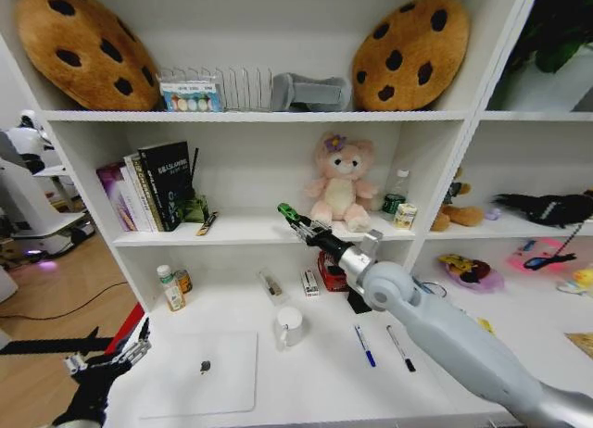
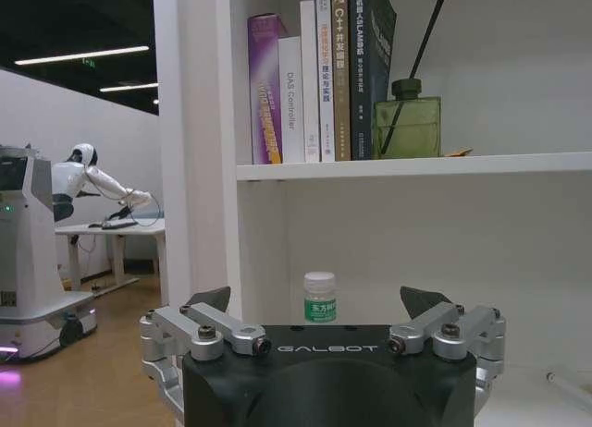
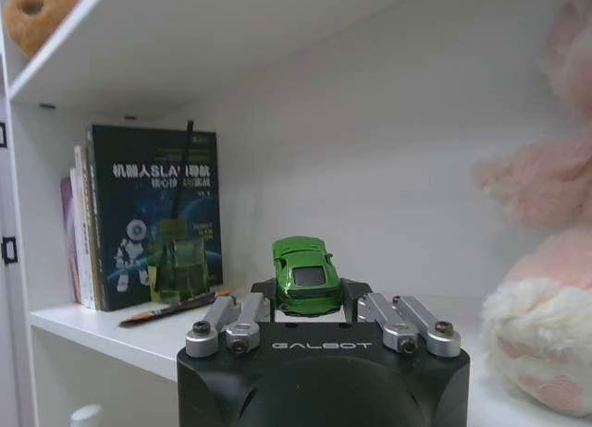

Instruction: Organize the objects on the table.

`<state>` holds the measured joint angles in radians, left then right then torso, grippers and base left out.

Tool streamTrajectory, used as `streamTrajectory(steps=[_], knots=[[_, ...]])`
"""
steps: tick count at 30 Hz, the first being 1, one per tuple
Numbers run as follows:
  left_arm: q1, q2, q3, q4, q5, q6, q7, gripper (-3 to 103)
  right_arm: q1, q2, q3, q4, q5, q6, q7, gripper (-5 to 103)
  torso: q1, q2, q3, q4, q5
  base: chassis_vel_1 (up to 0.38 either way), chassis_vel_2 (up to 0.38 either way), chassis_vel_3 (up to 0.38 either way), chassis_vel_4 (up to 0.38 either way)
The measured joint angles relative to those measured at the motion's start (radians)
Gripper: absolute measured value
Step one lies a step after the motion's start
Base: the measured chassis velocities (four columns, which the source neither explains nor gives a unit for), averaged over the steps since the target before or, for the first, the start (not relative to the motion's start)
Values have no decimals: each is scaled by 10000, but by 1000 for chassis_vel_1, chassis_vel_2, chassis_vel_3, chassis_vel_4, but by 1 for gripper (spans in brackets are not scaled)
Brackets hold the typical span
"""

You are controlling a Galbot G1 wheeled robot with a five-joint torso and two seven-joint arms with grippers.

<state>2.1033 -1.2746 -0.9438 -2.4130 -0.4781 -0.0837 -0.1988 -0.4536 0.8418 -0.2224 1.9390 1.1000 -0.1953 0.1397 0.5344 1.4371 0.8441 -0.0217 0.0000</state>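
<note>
My right gripper [image 1: 295, 220] is reaching over the middle shelf [image 1: 241, 230], left of the pink plush, and is shut on the small green toy car [image 3: 303, 274], which sits level between its fingers. On the white table [image 1: 315, 382] the slim silver laptop [image 1: 199, 377] lies closed at the front left. A blue-capped pen [image 1: 364, 345] and a black-capped pen [image 1: 400, 347] lie side by side to its right, beside my right arm. My left gripper [image 1: 111, 354] hangs open off the table's left front corner, holding nothing.
A white mug [image 1: 289, 326] stands between the laptop and the pens. Small bottles [image 1: 170, 287] stand at the table's back left. Books [image 1: 153, 185] and a green diffuser bottle [image 3: 178, 265] fill the shelf's left end. The pink plush [image 1: 340, 189] sits right of the gripper.
</note>
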Motion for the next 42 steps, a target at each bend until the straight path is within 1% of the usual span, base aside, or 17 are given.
streamTrajectory(steps=[1,4,8,12,13,15,22,40,41,42], knots=[[0,0,0,0,0,0,0,100,0,0,0,0,0,0,0,35,0,0,0,0,0,0,0,0,0],[13,-45,1,75,-26,-48,2,100,1180,352,-852,-732,48,-235,232,35,0,0,0,0,-1,0,0,0,0],[40,-49,-1,108,-53,-91,13,100,1725,469,-1186,-966,128,-335,334,35,0,0,-1,2,-3,0,0,0,0],[55,25,-43,196,-148,-176,32,100,2518,616,-1738,-1250,379,-681,645,35,0,1,-1,1,-1,0,0,0,0],[55,25,-43,196,-148,-176,32,100,2518,616,-1738,-1250,379,-681,645,35,0,1,-1,1,-1,0,0,0,0],[19,70,-44,239,-187,-191,32,100,2696,624,-1906,-1286,507,-969,859,35,-1,1,-2,0,-1,0,0,0,0],[-61,117,-5,304,-217,-192,32,100,2721,597,-2103,-1301,560,-1311,1125,35,-2,2,-2,1,0,0,0,0,0],[-85,135,20,356,-258,-220,30,100,2599,542,-2217,-1411,474,-1549,1324,35,-2,1,-2,1,0,0,0,0,0],[-84,131,20,354,-258,-220,29,100,2564,542,-2189,-1399,474,-1560,1336,33,-2,2,-2,1,0,0,0,0,0],[-73,129,20,351,-258,-220,28,100,2512,543,-2142,-1382,475,-1580,1361,38,-2,2,-2,1,0,0,0,0,0]])
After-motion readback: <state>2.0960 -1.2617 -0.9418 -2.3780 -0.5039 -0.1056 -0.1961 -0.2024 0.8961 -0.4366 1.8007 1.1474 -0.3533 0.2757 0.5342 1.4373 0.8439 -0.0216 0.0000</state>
